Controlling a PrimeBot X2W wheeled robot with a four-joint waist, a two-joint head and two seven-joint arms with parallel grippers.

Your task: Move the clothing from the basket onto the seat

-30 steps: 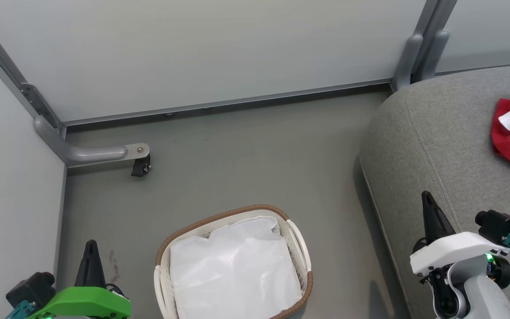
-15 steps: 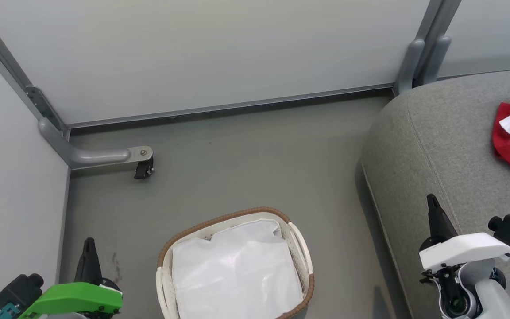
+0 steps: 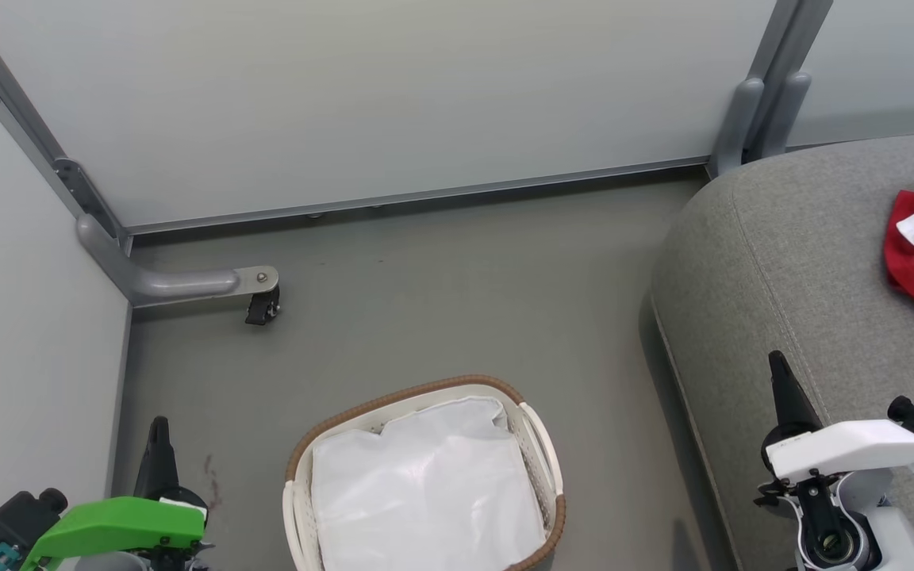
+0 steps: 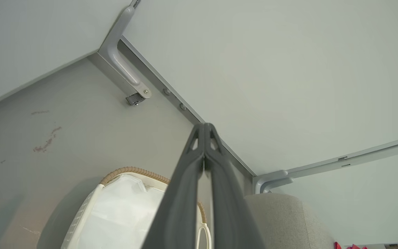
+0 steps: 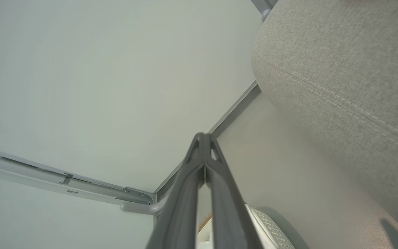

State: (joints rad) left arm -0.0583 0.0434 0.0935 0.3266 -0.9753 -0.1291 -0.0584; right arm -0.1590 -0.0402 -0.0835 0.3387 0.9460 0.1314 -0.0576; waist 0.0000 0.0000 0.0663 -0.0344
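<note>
One large grey seat [image 3: 806, 262] is shown at right, the white basket [image 3: 393, 394] set on the floor beside it, lined with white cloth. Red clothing [image 3: 913, 254] is piled on the seat. The left gripper [image 3: 159, 428] and right gripper [image 3: 778, 365] are pressed closed, empty.

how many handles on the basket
2. The basket has a left handle on its left side and a right handle on its right; its near end is cut off.
</note>
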